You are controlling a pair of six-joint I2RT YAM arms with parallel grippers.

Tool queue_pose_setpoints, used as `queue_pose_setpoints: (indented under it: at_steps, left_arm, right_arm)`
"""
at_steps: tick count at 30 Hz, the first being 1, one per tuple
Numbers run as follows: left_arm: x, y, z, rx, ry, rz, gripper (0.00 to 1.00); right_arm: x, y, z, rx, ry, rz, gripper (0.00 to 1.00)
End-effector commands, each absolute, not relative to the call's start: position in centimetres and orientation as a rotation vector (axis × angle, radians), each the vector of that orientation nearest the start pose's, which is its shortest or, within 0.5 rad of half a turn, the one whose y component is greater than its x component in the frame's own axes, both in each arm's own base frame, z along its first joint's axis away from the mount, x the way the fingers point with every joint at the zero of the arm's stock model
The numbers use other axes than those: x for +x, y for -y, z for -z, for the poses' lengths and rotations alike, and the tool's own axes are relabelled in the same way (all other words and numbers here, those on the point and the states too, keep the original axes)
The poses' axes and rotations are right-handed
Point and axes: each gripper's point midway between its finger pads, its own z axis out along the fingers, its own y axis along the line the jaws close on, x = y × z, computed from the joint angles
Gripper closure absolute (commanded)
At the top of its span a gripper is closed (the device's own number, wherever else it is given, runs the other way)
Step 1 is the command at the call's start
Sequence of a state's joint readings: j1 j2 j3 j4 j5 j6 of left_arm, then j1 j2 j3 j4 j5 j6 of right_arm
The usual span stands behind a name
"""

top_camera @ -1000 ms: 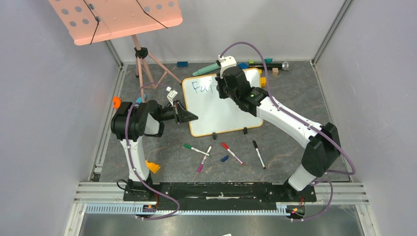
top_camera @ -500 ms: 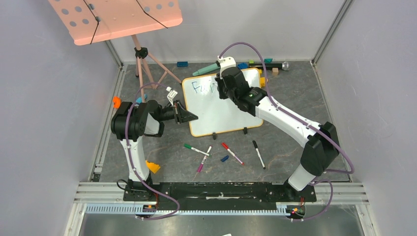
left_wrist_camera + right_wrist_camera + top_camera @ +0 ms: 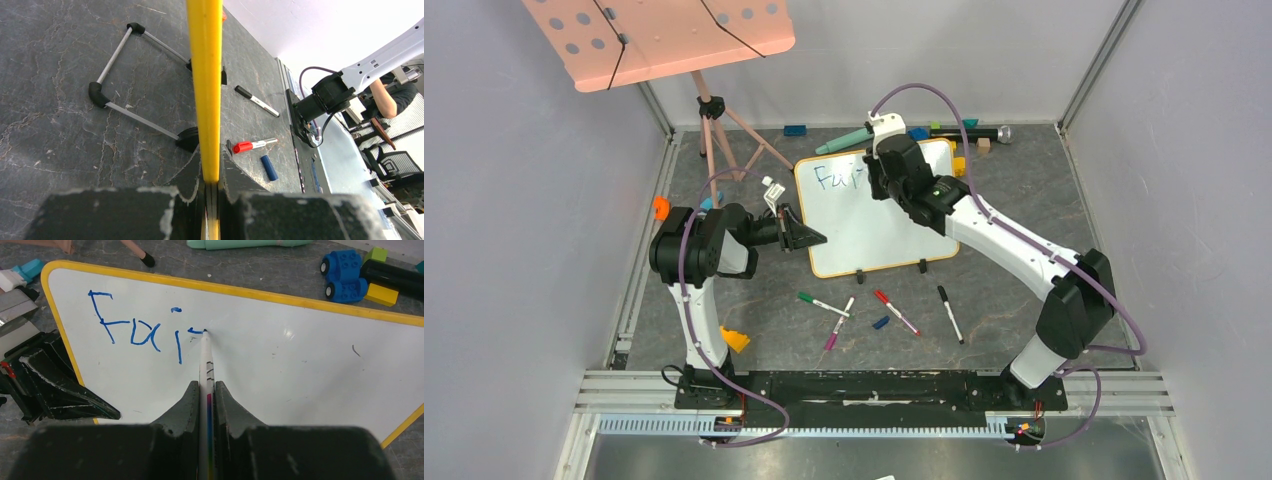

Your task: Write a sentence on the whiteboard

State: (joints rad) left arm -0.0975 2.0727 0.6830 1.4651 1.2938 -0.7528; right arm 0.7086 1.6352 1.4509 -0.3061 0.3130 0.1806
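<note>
Right wrist: right pincer [image 3: 206, 386] clamps marker [image 3: 205, 352] touching whiteboard [image 3: 280, 355]; left pincer [image 3: 211, 152] grips its edge.

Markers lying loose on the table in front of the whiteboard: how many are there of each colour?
green marker: 1
purple marker: 1
red marker: 1
black marker: 1
Total: 4
The little blue cap is only a cap, so it is not counted.

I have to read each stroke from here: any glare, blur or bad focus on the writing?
Right wrist: letters sharp on the whiteboard, one faint glare spot, near fingers soft. Left wrist: board frame soft close up, upper right blown out. Top external: evenly lit, letters tiny, right arm crowding them.
</note>
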Motion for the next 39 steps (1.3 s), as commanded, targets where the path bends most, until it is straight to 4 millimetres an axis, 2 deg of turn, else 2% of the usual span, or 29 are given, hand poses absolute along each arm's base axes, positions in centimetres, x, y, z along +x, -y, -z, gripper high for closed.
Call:
queue_pose_setpoints:
  at_steps: [1,10,17,24,30,39]
  left_arm:
    - [32.2,21.2,-10.3,0.840,-1.528,1.490,0.98]
    - [32.2,21.2,-10.3,0.837,-1.528,1.489,0.98]
    - [32.2,21.2,-10.3,0.838,-1.529,1.489,0.98]
    - [32.2,21.2,-10.3,0.839,-1.529,1.490,0.98]
    - [32.2,21.2,-10.3,0.839,-1.528,1.490,0.98]
    - [32.2,21.2,-10.2,0.839,-1.529,1.490,0.98]
  right_arm:
    - [40.7,-27.9,-28.4,-0.315,-1.917,-0.262,1.00]
    - [41.1,-28.5,-28.8,-0.330,-1.908,-0.275,1.00]
    - [41.5,-29.1,-27.7,-0.350,-1.934,-0.272,1.00]
    - [41.7,-28.7,-26.3,-0.348,-1.965,-0.246,1.00]
    - [40.8,-28.5,-25.4,-0.346,-1.982,-0.260,1.00]
    - [38.6,-27.4,-22.6,-0.341,-2.020,-0.295,1.00]
